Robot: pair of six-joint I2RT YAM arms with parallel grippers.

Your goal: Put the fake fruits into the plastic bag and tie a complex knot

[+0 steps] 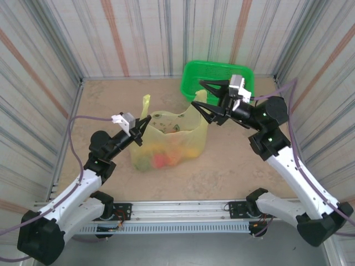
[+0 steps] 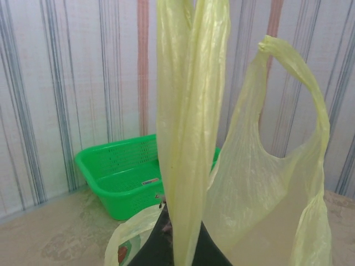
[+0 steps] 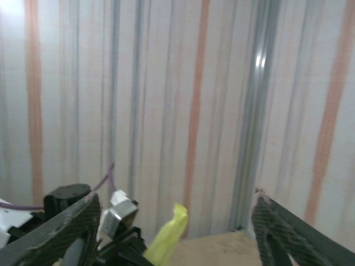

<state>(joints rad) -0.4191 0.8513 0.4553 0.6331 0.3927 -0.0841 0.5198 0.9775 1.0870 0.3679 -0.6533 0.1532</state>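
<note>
Where it stands on the sandy table [image 1: 238, 160], between the two arms, the plastic bag [image 1: 176, 137] is a thin, crinkly, pale yellow-green sack with its mouth gaping upward. The fake fruits [image 1: 161, 159] show through the film at its bottom: a red one, a green one beside it, and orange-yellow ones further right. One loop handle [image 2: 188, 111] rises as a taut, gathered strip, and the second handle [image 2: 297, 105] arcs loosely next to it. The left gripper [image 2: 177, 248] is clamped tight on the base of that strip. The right gripper [image 1: 196, 93] is spread wide at the bag's far side, holding nothing; whether it touches the film I cannot tell. The green mesh basket [image 1: 222, 75] sits just behind it.
</note>
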